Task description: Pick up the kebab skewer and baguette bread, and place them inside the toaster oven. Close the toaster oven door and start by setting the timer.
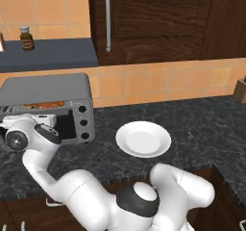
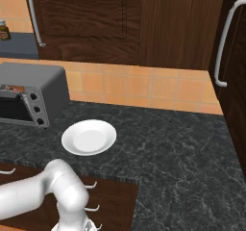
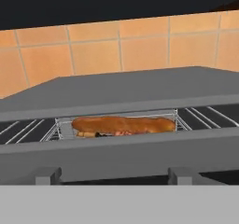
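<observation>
The grey toaster oven (image 1: pixel 48 88) (image 2: pixel 33 78) stands at the left of the dark counter, its three black knobs (image 1: pixel 84 122) on the right side. The toaster oven door (image 3: pixel 116 153) is tilted up almost shut, leaving a gap along the top. Through that gap the orange-brown baguette bread (image 3: pixel 122 124) (image 1: pixel 43 105) lies on the wire rack. Dark red bits of the kebab skewer (image 3: pixel 120 133) peek out just under it. My gripper (image 3: pixel 114 176) is open, fingertips (image 3: pixel 46 175) wide apart right in front of the door's top frame, holding nothing. My arm (image 1: pixel 36 162) reaches to the oven's front.
An empty white plate (image 1: pixel 143 138) (image 2: pixel 89 137) sits on the counter right of the oven. A small jar (image 1: pixel 26 37) stands on the dark shelf above. Dark wood cabinets with long handles (image 1: pixel 107 20) (image 2: pixel 221 42) hang behind. A box (image 1: pixel 240 90) is at the far right edge.
</observation>
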Motion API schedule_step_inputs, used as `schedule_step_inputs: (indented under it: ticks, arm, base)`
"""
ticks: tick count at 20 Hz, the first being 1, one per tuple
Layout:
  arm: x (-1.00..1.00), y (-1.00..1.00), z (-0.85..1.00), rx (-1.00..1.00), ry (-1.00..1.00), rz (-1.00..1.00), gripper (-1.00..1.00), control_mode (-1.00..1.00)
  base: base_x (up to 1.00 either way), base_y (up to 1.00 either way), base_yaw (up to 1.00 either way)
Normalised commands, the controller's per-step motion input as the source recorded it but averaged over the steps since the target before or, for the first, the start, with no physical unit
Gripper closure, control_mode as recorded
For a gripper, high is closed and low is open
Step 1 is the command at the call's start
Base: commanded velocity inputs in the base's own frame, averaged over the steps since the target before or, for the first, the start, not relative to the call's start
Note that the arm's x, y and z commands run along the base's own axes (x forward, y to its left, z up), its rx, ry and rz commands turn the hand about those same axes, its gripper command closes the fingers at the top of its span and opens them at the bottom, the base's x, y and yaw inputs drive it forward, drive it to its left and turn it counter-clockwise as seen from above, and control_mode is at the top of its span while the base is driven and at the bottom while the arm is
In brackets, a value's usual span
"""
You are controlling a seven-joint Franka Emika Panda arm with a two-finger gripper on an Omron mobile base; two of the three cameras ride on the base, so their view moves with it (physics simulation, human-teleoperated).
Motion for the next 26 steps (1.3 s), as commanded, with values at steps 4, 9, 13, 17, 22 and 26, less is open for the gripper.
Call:
schedule_step_inputs:
  ticks: [4, 9, 13, 17, 22, 26]
  arm:
    - [0.37, -0.16, 0.00, 0.00, 0.00, 0.00, -1.00, -1.00]
    - [0.26, -0.02, 0.00, 0.00, 0.00, 0.00, -1.00, -1.00]
    - [0.29, 0.00, 0.00, 0.00, 0.00, 0.00, -1.00, -1.00]
    - [0.25, 0.00, 0.00, 0.00, 0.00, 0.00, -1.00, -1.00]
    - [-0.38, -0.01, 0.35, 0.00, -0.05, 0.00, -1.00, -1.00]
    - [-0.50, -0.44, 0.41, 0.00, -0.03, 0.00, -1.00, -1.00]
  base:
    - [0.00, 0.00, 0.00]
    - [0.00, 0.00, 0.00]
    - [0.00, 0.00, 0.00]
    - [0.00, 0.00, 0.00]
    - [0.00, 0.00, 0.00]
    - [0.00, 0.00, 0.00]
